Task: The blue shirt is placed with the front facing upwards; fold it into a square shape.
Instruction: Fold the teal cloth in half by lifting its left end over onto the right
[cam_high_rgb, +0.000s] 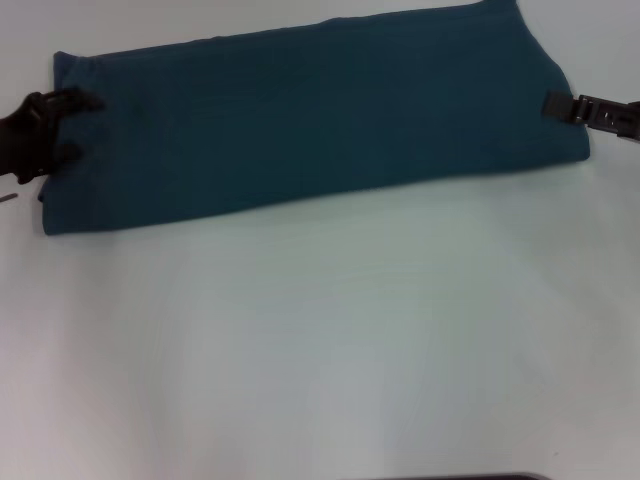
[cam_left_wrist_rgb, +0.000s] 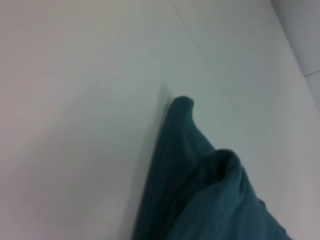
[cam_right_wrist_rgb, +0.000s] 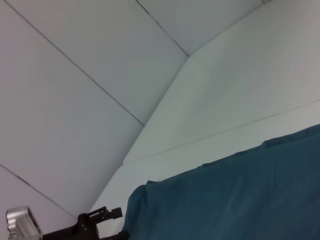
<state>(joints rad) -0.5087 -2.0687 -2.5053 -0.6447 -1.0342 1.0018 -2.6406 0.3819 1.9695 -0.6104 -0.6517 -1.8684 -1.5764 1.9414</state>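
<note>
The blue shirt (cam_high_rgb: 310, 125) lies across the far part of the white table as one long dark teal band, plain side up, with no letters or collar showing. My left gripper (cam_high_rgb: 72, 126) is at the band's left end, open, one finger (cam_high_rgb: 78, 99) over the far corner and the other nearer the middle of that edge. My right gripper (cam_high_rgb: 556, 104) reaches in from the right and holds its tip above the right end of the shirt. The left wrist view shows a bunched edge of the shirt (cam_left_wrist_rgb: 210, 190) up close. The right wrist view shows the shirt (cam_right_wrist_rgb: 235, 195) with the left gripper (cam_right_wrist_rgb: 112, 225) beyond it.
The white table (cam_high_rgb: 320, 340) stretches bare from the shirt to the near edge. A small dark mark (cam_high_rgb: 8, 197) sits at the far left. Pale panelled walls (cam_right_wrist_rgb: 75, 100) rise behind the table.
</note>
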